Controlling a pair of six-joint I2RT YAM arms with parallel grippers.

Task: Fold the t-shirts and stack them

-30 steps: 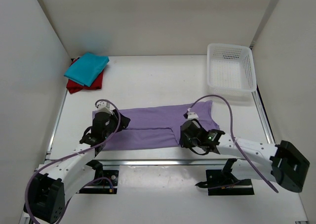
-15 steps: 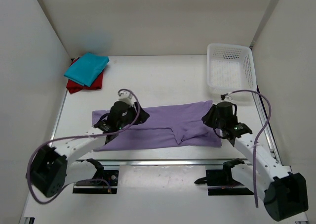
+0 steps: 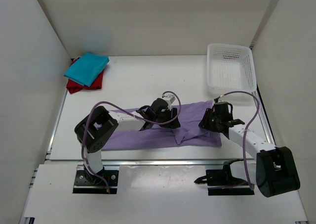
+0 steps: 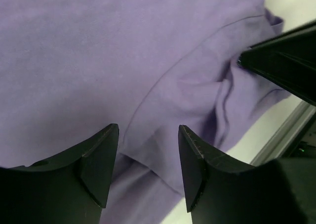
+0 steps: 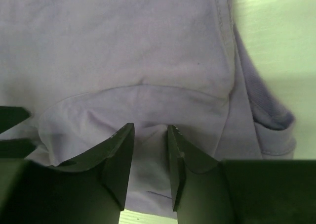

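The lavender shirt (image 3: 148,137) is spread, partly folded, across the near middle of the bench (image 3: 148,80). The teal shirt (image 3: 87,67) is stacked folded on the red shirt (image 3: 74,87) at the far left corner. The left pincer (image 4: 148,130) and the right pincer (image 5: 150,127) are held apart over the lavender cloth, with nothing clamped.

The left tool (image 3: 172,121) has travelled from the left end of the lavender t-shirt (image 3: 192,116) right across the cloth to its middle. The right tool (image 3: 205,123) has left the shirt's near middle edge, swung out to the right end and then come back a little toward the centre, so the two tools now stand near each other. The shirt's right end still lies about where it was a second ago, with a crease beside its middle.
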